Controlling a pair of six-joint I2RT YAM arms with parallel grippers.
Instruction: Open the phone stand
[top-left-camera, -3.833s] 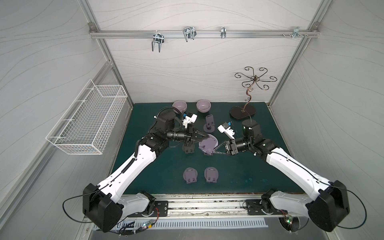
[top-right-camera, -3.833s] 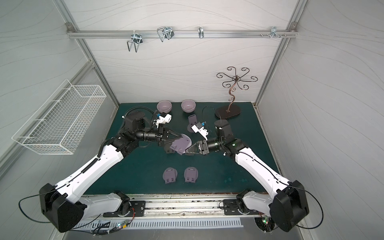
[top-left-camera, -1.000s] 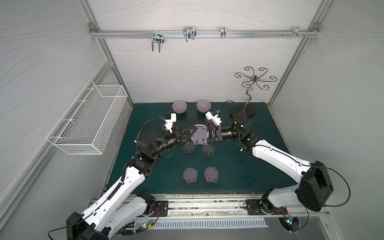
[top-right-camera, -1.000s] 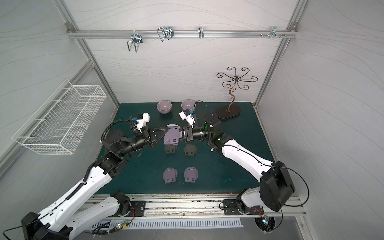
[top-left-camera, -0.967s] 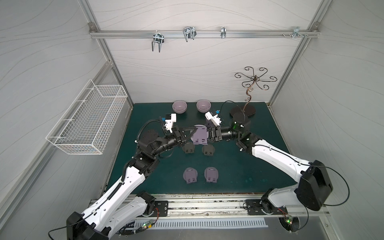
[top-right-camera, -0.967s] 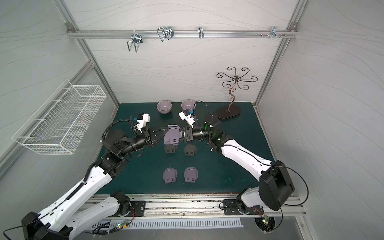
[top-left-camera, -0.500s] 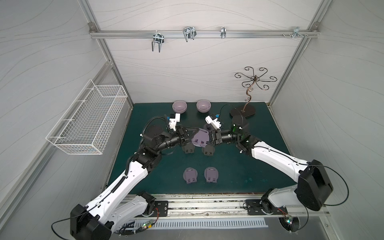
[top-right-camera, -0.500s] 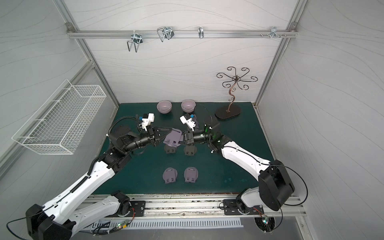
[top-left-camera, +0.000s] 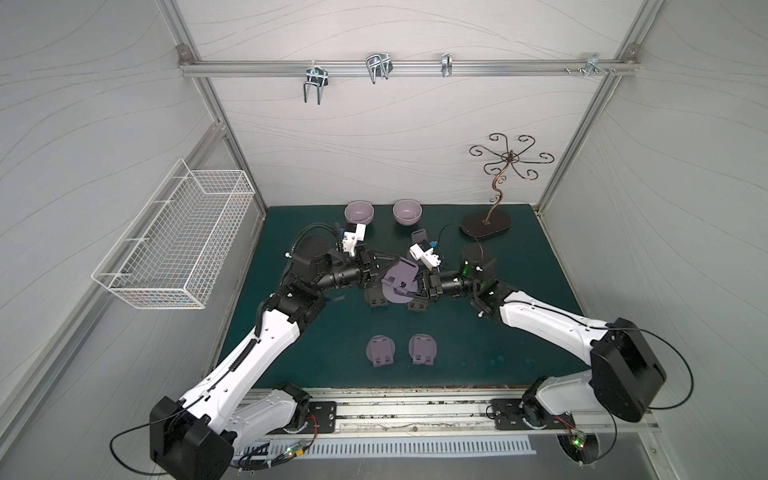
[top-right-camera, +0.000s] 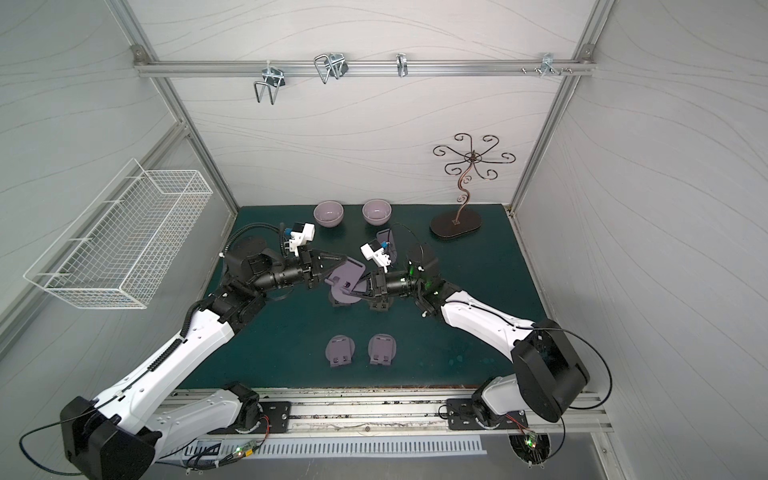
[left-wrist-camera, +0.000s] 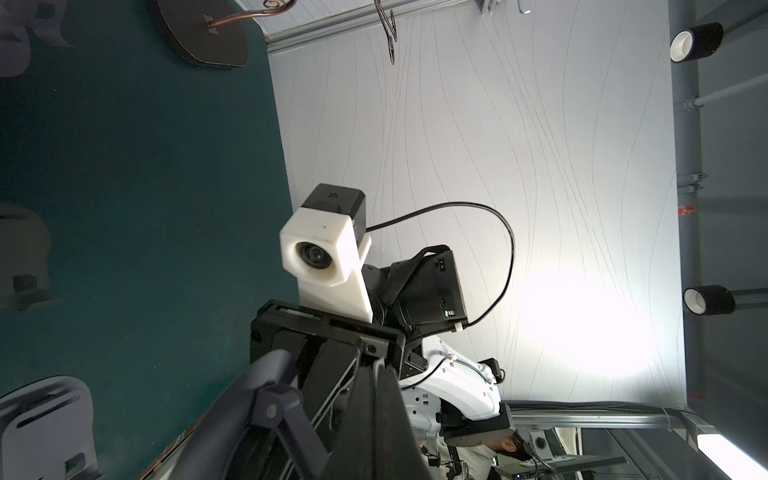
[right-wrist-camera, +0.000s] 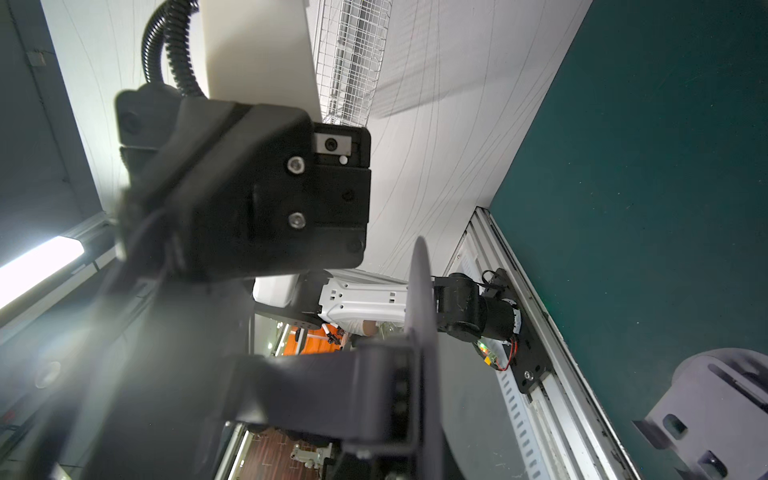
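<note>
Two claws meet above the middle of the green bench (top-left-camera: 519, 332) in a top view: the left claw (top-left-camera: 388, 268) and the right claw (top-left-camera: 417, 286) each pinch the purple phone stand (top-left-camera: 401, 277). They hold it off the surface, its plates angled apart. The left wrist view shows the stand (left-wrist-camera: 257, 415) beside pressed-together fingers (left-wrist-camera: 374, 419). The right wrist view shows its plate (right-wrist-camera: 422, 332) edge-on.

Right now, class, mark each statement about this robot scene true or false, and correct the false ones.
1. Both the left gripper and the right gripper are shut on the phone stand. True.
2. Two folded stands lie side by side near the front of the mat. True.
3. Three bowls sit at the back. False: two bowls.
4. The wire basket stands on the mat. False: the wire basket hangs on the side wall.
</note>
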